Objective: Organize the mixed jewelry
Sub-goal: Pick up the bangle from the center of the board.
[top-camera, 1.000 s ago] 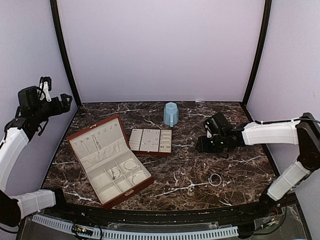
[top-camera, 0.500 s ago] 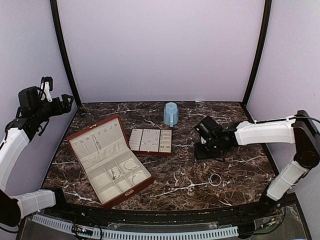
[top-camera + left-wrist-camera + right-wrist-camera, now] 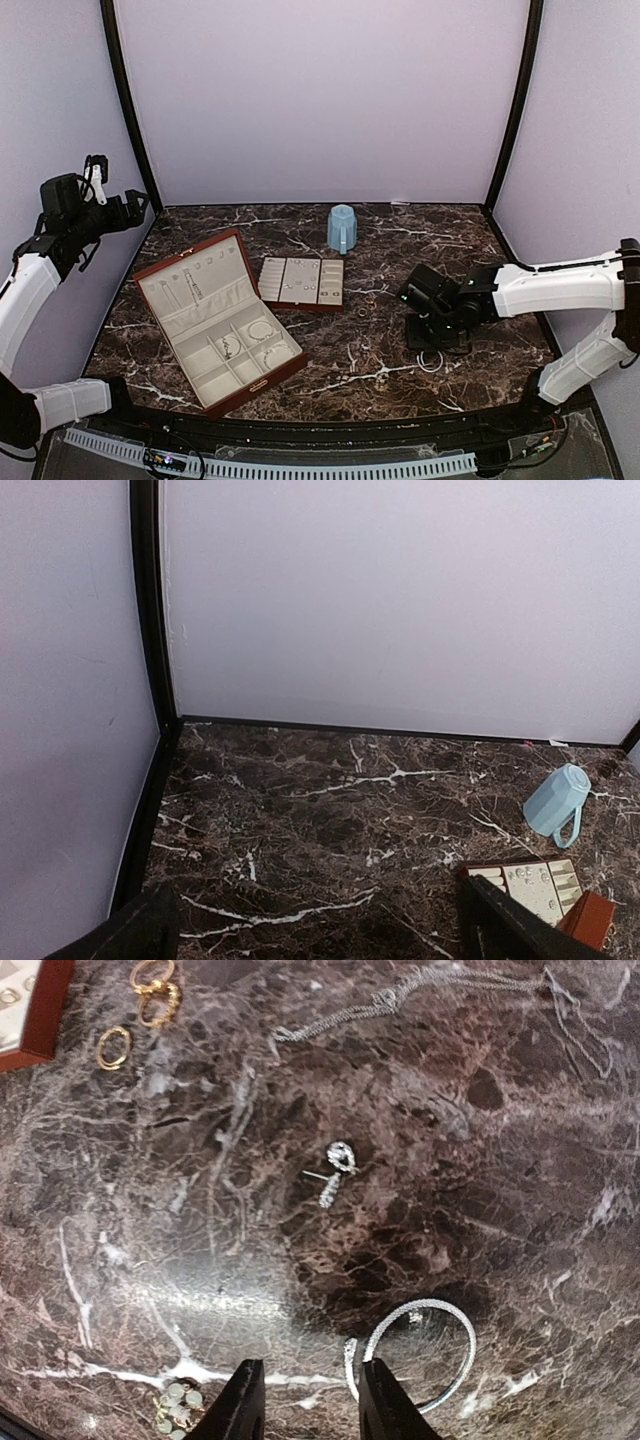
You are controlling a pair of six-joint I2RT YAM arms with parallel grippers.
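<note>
The bracelet hoop (image 3: 420, 1353) lies flat on the table (image 3: 480, 250), loose and unsorted, well to the right of the open box and toward the front, right under the right arm. It's an open ring, so there's no real long axis. What matters is the break, and that faces the lower left of the wrist view, one end just beside a fingertip. The right fingers (image 3: 245, 1405) hang over the marble, apart with a modest gap and nothing between them, and the hoop sits off to one side of that gap rather than inside it. To me it looks like a line-up for a pinch on the rim, though the drop earring (image 3: 335, 1172) straight ahead could equally be the target. That earring lies slantwise, long axis upper right to lower left, post poking left. Further out a chain (image 3: 400, 995) trails across, and gold rings (image 3: 112, 1047) cluster by the corner of the slotted tray (image 3: 300, 305). Beyond, the box (image 3: 255, 385) stands with its lid thrown back, presumably so the compartments can be reached from above. The left fingers (image 3: 510, 925), spread wide and empty, sit high at the far left, likely keeping clear.
</note>
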